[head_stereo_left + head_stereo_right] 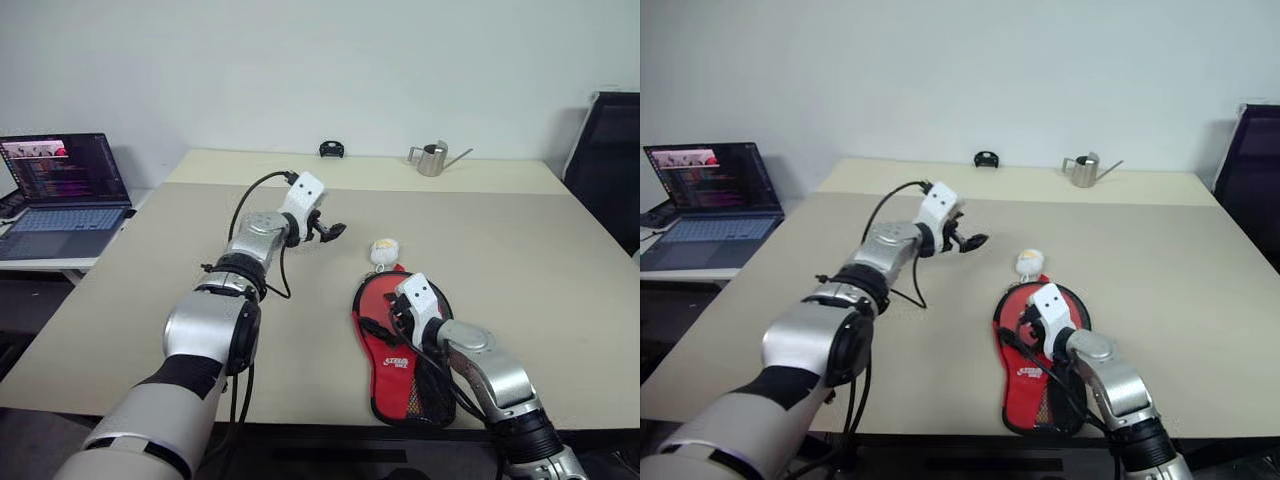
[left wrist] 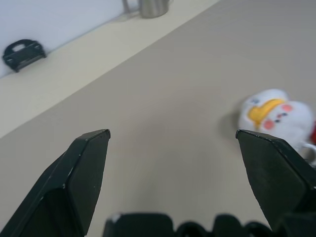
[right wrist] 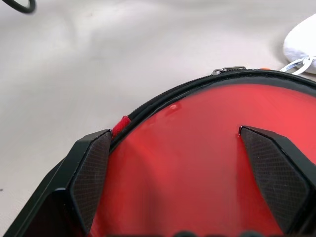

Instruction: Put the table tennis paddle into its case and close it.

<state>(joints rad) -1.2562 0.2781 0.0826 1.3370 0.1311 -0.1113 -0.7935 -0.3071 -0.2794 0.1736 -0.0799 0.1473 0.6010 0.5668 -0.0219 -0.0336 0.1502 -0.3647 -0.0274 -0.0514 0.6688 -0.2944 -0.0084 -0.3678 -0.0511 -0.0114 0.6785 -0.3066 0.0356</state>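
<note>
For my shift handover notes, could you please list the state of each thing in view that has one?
Red paddle-shaped fabric case: flat on the table, zipper apparently closed.
Grey laptop: lid open, screen lit.
Left gripper: open, empty.
Right gripper: open over the case.

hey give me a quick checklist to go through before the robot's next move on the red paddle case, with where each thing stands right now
1. Left tool open and holding nothing: ok, it is raised over bare table.
2. Right tool open: ok, over the round red end of the case, nothing gripped.
3. Paddle inside the case: cannot tell, no handle or bat face is separately visible.
4. Zipper fully closed: cannot tell; the zipper pull sits at the top of the round edge.
5. White plush charm clear of the tools: ok, it lies on the table beyond the case's round end.
</note>
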